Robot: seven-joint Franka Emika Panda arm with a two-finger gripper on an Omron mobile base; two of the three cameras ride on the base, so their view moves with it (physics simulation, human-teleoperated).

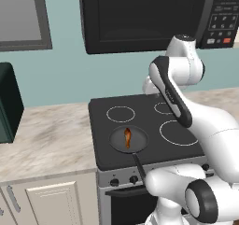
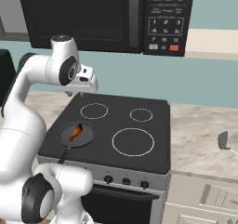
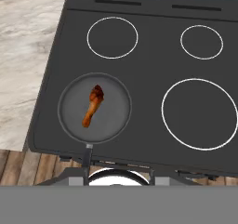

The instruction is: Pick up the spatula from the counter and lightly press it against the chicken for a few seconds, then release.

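Grey flat-bladed spatula [image 2: 223,141] lies at the marble counter's [image 2: 195,135] right edge; probably light and stiff, best held by its thin handle. Gripper [image 2: 82,93] carries nothing; how wide it stands is unclear.

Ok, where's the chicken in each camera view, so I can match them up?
Left base view: chicken at centre, slightly low, in the pan.
Right base view: left of centre, in the same pan.
Hand view: left of centre, in that pan.
Shared landmark: the pan at the stove's front-left corner.
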